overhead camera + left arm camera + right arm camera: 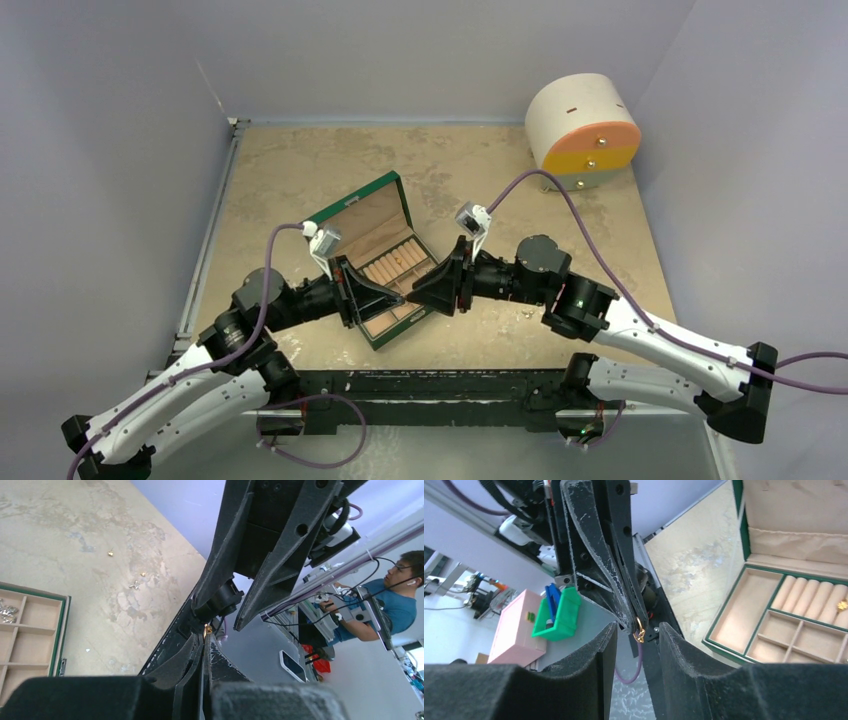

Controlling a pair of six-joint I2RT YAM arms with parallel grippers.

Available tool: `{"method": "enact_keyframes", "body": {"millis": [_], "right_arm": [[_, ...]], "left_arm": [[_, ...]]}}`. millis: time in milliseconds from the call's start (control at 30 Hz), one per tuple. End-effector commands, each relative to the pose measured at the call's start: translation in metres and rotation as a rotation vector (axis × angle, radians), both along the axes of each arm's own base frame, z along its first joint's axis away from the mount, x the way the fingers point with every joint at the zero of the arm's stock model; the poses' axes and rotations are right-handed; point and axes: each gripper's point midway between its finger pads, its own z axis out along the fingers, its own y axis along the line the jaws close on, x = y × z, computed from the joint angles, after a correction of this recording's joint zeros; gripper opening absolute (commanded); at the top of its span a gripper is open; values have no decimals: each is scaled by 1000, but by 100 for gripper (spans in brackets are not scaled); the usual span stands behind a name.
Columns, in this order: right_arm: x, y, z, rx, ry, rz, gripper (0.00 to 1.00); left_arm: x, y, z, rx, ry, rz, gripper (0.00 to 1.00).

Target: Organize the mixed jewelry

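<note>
My left hand [205,636], closed tight, pinches a small gold piece [640,631] at its tips over the green box's [744,607] near end. My right hand [637,630] stands partly open around it, ready, I judge, to take it.

I have one small gold piece [640,630] pinched at the very tip of the left gripper [636,622]. It is a tiny curved, hook-like bit hanging below the closed fingers, in the air above the green box [744,607]. Inside the box, a second gold piece [843,605] sits on the row of tan rolls. A little cluster of silver pieces [6,612] lies in one of the box's square compartments. Out on the bare table beside the box I can see three loose specks near one another: a gold speck [110,553], another gold speck [143,573], and a paler silvery bit [134,585]. All three are too small to tell their shapes.
</note>
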Motion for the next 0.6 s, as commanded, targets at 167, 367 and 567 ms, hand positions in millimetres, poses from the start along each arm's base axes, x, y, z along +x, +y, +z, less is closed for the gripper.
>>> {"method": "enact_keyframes", "body": {"millis": [167, 367, 567], "right_arm": [[-24, 2, 25, 124, -26, 141, 38], [-30, 0, 28, 147, -25, 164, 36], [-31, 1, 29, 164, -16, 174, 32]], "left_arm": [[-16, 2, 48, -125, -115, -73, 0], [-18, 1, 56, -152, -131, -85, 0], [-19, 1, 59, -161, -135, -92, 0]]}}
